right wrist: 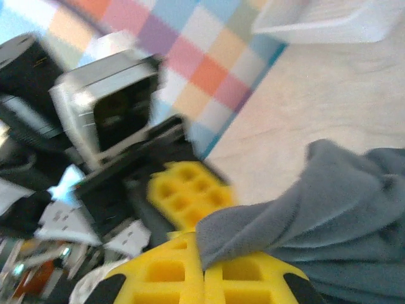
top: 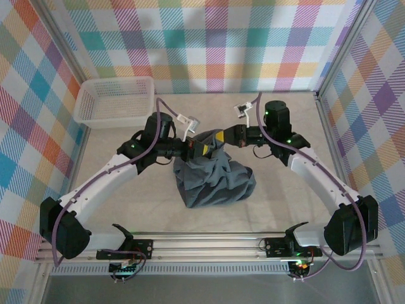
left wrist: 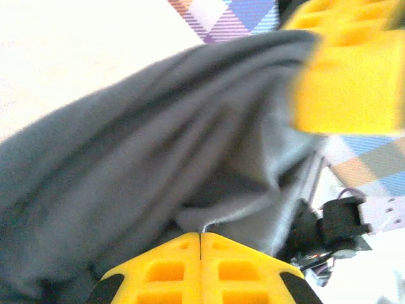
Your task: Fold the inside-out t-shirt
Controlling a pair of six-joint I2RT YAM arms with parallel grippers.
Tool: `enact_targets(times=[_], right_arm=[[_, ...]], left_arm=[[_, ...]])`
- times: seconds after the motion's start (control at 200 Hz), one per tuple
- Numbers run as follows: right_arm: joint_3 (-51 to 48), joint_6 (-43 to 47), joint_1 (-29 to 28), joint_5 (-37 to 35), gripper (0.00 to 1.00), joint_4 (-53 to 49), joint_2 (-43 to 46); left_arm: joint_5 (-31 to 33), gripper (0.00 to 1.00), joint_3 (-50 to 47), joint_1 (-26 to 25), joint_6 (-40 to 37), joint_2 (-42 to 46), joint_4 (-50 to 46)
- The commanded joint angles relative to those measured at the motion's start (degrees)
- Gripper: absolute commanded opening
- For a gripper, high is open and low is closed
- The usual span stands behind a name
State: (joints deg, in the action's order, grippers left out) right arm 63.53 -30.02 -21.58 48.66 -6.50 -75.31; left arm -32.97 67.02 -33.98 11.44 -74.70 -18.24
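Observation:
The inside-out t-shirt [top: 214,180] is a dark slate-grey bundle at the middle of the table, its top pulled up into a peak. My left gripper [top: 201,151] and right gripper [top: 220,137] meet at that peak, almost touching each other. In the left wrist view the yellow jaws are pressed together at the left gripper [left wrist: 200,237], with a fold of the t-shirt [left wrist: 158,145] pinched at their tip. The right gripper [right wrist: 204,258] is likewise shut, a corner of the t-shirt [right wrist: 304,215] caught between its jaws. The small white tag is hidden.
A white mesh basket [top: 117,101] stands at the back left, near the wall. Checked walls close in the table on three sides. The aluminium rail [top: 209,244] with both arm bases runs along the near edge.

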Motion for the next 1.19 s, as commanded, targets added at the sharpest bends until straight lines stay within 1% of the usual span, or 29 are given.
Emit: enact_targets(times=[0.0,0.03,0.07,0.14,0.22,0.26,0.28,0.33,0.41,0.46,0.545,0.585,0.605,0.68,0.72,0.755,0.795,0.845,0.9,0.93,0.955,0.98,1.01,1.045,1.09,1.12,1.145,1.17,1.19], right_arm=[[0.0,7.4,2.3,-11.9,0.07,-7.6,-0.9],[-0.1,10.6,2.2,-14.1,0.09,-9.1,-1.8],[-0.1,13.0,2.2,-14.8,0.11,-10.3,-3.4],[2.3,14.6,2.2,-11.8,0.15,-13.8,-6.0],[3.3,13.1,2.2,-8.6,0.27,-14.5,-5.2],[2.4,12.2,2.1,-9.3,0.32,-13.5,-2.9],[1.7,11.7,2.1,-10.3,0.36,-12.9,-1.4],[-0.4,11.8,1.3,-14.0,0.44,-11.4,2.8],[-4.6,13.9,-2.9,-25.8,0.48,-9.2,10.0],[-6.9,15.2,-7.4,-32.4,0.47,-7.0,13.9],[-10.5,15.5,-15.9,-40.7,0.39,0.2,18.1],[-11.2,14.9,-19.4,-44.4,0.38,2.7,18.3],[-11.2,14.6,-20.8,-46.5,0.39,3.6,18.0],[-10.6,14.5,-23.6,-52.8,0.55,4.6,15.4],[-10.2,14.5,-23.8,-56.5,0.60,4.4,13.6],[-9.6,14.2,-23.8,-60.4,0.61,3.7,12.0],[-8.9,15.4,-23.7,-61.7,0.59,3.5,10.1],[-7.7,17.5,-23.7,-59.7,0.49,3.3,7.9],[-5.8,18.7,-23.7,-54.1,0.24,2.1,6.1],[-4.8,19.5,-23.7,-49.1,0.10,1.3,5.4],[-4.1,19.9,-23.7,-44.9,0.01,0.7,5.2],[-3.6,19.9,-23.6,-40.2,0.00,0.3,5.2],[-3.4,19.6,-23.1,-32.8,0.00,0.9,5.5],[-4.1,18.2,-22.2,-23.9,0.00,3.4,6.0],[-5.7,13.9,-20.6,-14.6,0.00,8.5,6.4],[-6.7,10.5,-19.4,-9.9,0.00,12.0,6.5],[-7.5,7.5,-18.4,-6.4,0.00,15.2,6.4],[-8.3,4.4,-17.1,-3.6,0.00,18.6,6.2],[-9.0,1.9,-16.2,-1.8,0.00,21.6,6.0]], left_arm=[[-4.7,0.00,6.6,1.3,10.4,2.9,1.4],[-5.8,0.00,8.0,1.5,13.8,2.6,0.8],[-6.7,0.00,10.4,1.6,16.8,1.8,0.0],[-6.6,0.00,14.4,1.7,19.7,0.1,-3.3],[-6.0,0.00,17.8,1.9,21.5,-1.8,-7.1],[-5.6,0.00,18.5,1.9,22.0,-2.6,-8.0],[-5.5,0.00,18.7,1.9,22.3,-2.8,-8.2],[-5.2,0.00,18.8,1.9,23.2,-3.4,-7.6],[-4.8,0.00,18.9,1.9,24.4,-4.2,-6.7],[-4.1,0.00,19.3,1.9,25.1,-4.7,-6.3],[-3.1,0.00,20.0,1.9,26.1,-5.5,-6.0],[-2.4,0.00,20.3,1.9,26.3,-5.9,-6.0],[-2.2,0.00,20.4,1.9,26.4,-5.9,-6.0],[-2.3,0.00,20.6,1.9,27.1,-6.3,-5.2],[-2.5,0.00,20.6,1.9,27.5,-6.3,-4.7],[-2.3,0.00,20.5,1.9,27.8,-6.3,-4.6],[-2.0,0.00,20.5,1.9,27.9,-6.1,-4.8],[-1.5,0.00,20.8,1.9,27.6,-6.0,-5.5],[-0.6,0.00,21.5,2.0,26.9,-6.2,-6.6],[0.2,0.00,22.0,2.2,26.3,-6.4,-7.5],[1.0,0.00,22.6,2.4,25.6,-6.6,-8.5],[2.1,0.00,23.2,2.7,24.6,-7.0,-9.7],[3.7,0.00,23.8,3.2,22.7,-7.3,-11.5],[7.4,0.00,24.7,3.7,19.7,-8.2,-14.5],[13.3,0.00,26.1,4.6,15.3,-9.7,-19.4],[15.7,0.00,26.1,5.0,12.1,-10.4,-20.4],[15.8,0.00,25.4,5.8,10.6,-10.5,-19.9],[14.2,0.00,24.3,6.8,9.9,-10.4,-18.6],[11.6,0.04,23.1,7.7,9.7,-10.0,-17.0]])
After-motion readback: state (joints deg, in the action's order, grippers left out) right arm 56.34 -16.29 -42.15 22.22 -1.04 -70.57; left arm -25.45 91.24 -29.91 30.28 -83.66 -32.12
